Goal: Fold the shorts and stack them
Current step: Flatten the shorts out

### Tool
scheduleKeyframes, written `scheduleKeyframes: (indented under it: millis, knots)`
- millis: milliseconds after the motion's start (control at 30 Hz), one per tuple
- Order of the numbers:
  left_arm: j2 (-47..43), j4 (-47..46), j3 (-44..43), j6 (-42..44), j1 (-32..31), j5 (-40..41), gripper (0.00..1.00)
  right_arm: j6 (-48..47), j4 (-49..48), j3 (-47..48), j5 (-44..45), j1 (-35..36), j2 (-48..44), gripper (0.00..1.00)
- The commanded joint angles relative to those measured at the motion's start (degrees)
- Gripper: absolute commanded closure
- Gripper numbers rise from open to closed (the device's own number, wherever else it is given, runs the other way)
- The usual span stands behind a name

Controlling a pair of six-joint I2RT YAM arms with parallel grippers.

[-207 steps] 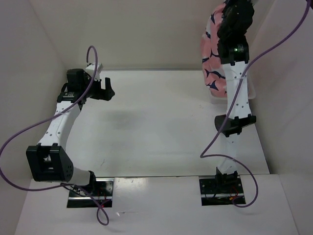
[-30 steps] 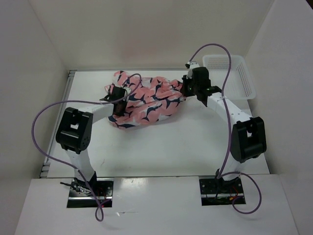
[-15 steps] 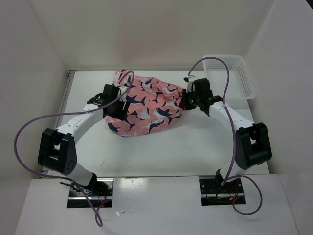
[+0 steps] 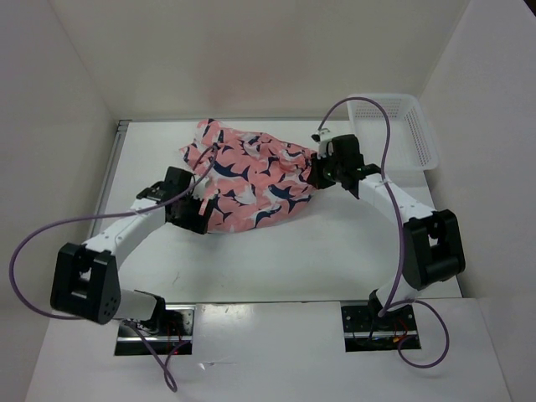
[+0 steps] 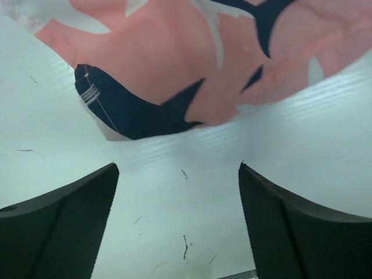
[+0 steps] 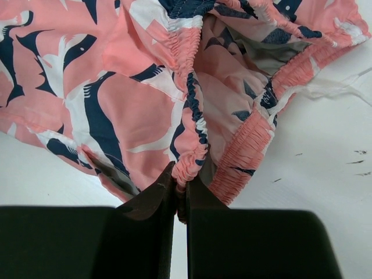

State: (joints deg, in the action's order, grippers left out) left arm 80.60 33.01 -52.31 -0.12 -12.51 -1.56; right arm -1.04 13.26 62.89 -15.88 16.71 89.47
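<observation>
Shorts (image 4: pixel 251 180) are seen as a loose, rumpled heap on the bench (image 4: pixel 335 260), in the upper middle of the top view, neither flattened nor folded. Their elastic waistband is turned toward the right of that frame, where a gathered fold of it is pinched by the right claw (image 6: pixel 180 195), whose jaws are clenched on the band. The left claw (image 5: pixel 177 171) is set just off the lower left hem. Its jaws stand released, wide and empty, bare bench is seen between them, and the fabric edge lies just beyond the tips. A white mesh basket (image 4: pixel 402 126) is placed at the upper right, apart from the cloth.

The step in hand is judged to be the laying-out of the garment before the first fold. A fresh grasp on the left hem or leg corner is called for next, so that the cloth can be drawn taut against the held waistband and smoothed flat. Since that hem lies flat on the bench, a low approach is probably needed.
</observation>
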Motion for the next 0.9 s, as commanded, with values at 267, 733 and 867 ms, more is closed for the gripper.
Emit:
scheduleKeyframes:
  millis: [267,733,867]
  knots:
    - [4.0,-13.7,5.6,0.1,-5.8,8.3,0.06,-5.0,0.5,3.6,0.1,-0.4,1.3,1.00]
    - [7.4,-17.9,6.3,0.1,-5.9,12.3,0.97,-20.0,9.2,0.2,-4.1,-0.4,0.3,0.33]
    - [6.8,-17.3,5.6,0.1,-5.9,13.4,1.00,-20.6,8.5,-1.0,-5.5,-0.4,1.0,0.39]
